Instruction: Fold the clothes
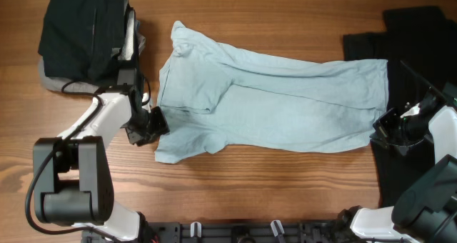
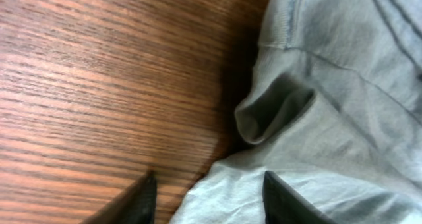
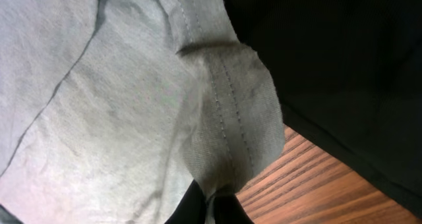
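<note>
A pale blue-green T-shirt lies spread across the table's middle, partly folded, collar to the left. My left gripper is open at the shirt's lower left, its fingers straddling the sleeve edge and closing on it. My right gripper is shut on the shirt's hem corner at the lower right, the fabric pinched between its fingers. A large black T-shirt lies under and beside that corner.
A stack of folded black and grey pieces sits at the back left, close behind my left arm. Bare wooden table shows in front of the shirt. The black shirt also shows in the right wrist view.
</note>
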Robot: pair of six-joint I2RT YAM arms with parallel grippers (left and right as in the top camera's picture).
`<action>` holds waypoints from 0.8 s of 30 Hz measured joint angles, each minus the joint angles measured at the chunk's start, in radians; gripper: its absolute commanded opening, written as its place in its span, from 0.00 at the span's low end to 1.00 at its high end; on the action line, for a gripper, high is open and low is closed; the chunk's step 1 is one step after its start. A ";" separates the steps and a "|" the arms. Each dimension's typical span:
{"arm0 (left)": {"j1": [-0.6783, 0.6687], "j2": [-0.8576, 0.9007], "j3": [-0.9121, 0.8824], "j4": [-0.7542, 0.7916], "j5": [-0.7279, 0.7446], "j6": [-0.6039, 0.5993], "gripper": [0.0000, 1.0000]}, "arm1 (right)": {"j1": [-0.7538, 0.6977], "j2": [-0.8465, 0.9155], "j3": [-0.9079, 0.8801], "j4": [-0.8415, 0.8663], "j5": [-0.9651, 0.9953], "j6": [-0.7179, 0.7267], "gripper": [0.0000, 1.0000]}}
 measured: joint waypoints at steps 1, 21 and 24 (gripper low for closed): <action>0.000 0.000 -0.001 -0.001 0.013 -0.005 0.26 | 0.000 0.000 0.000 0.000 0.000 0.000 0.04; 0.043 0.002 0.211 -0.212 0.086 0.022 0.04 | 0.000 -0.002 0.107 -0.141 -0.003 -0.004 0.04; 0.056 -0.002 0.329 -0.207 0.084 0.022 0.04 | 0.000 -0.007 0.224 -0.205 -0.007 -0.004 0.04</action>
